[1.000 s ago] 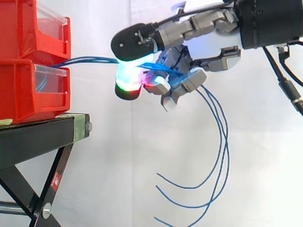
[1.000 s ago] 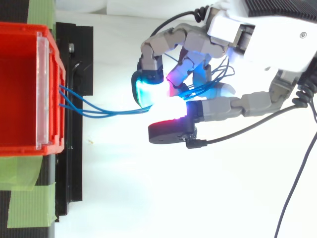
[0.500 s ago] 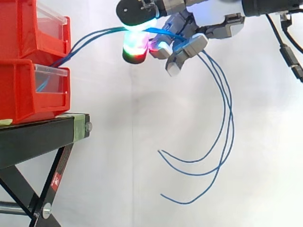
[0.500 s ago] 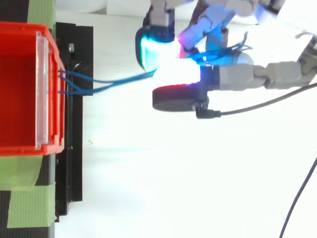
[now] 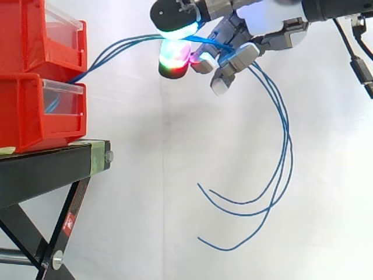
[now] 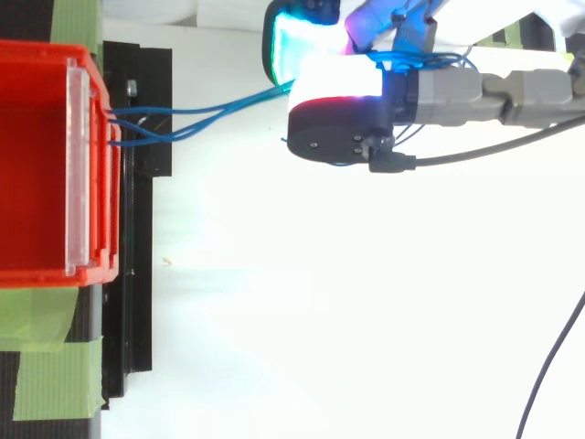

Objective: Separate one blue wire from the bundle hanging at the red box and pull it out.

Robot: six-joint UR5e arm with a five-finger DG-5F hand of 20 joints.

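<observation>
White curtain behind; blue wires slant up-right from red box; fingers pinch them, seemingly all.

- White curtain: plain, one faint vertical fold, hung behind everything.
- Black stand: flat top, crossed legs beneath, at left.
- Green tape: strips on the stand's top, toward its corners.

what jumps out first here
The hand, high at the top, pinches a bunch of blue wires between glowing pads. The wires rise from the red bins at the left up to the hand, and their loose ends hang in long curves below it.
</observation>
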